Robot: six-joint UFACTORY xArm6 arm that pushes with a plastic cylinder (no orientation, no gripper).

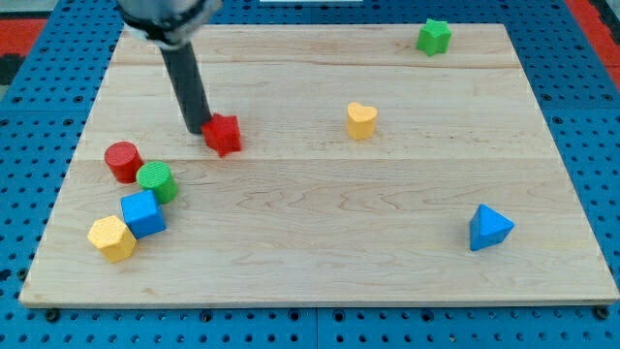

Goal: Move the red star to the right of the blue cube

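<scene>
Although the red star [224, 134] is the block to be moved, it lies well short of its goal, up and to the right of the blue cube [143, 213] rather than level with it on its right side. Reading from the view's left: a yellow block [112, 238], of rounded many-sided form, sits near the bottom left corner of the table [320, 262], touching or nearly touching the blue cube just to its upper right. A red cylinder [123, 161] stands above these, with a green cylinder [156, 182] close at its lower right, just above the cube. My tip [197, 129] rests at the star's left edge, apparently in contact, so that a push from here would send the star toward the view's right. No fingers exist on this rod, so nothing is grasped or released; the star is merely pushed. Farther right lie a yellow heart [361, 120], a green star [434, 37] near the top edge, and a blue pyramid-like block [489, 228] toward the lower right. Judged from this layout, the task is at an early stage: the star must yet travel downward to the bare wood right of the cube, passing the green cylinder without disturbing it.
</scene>
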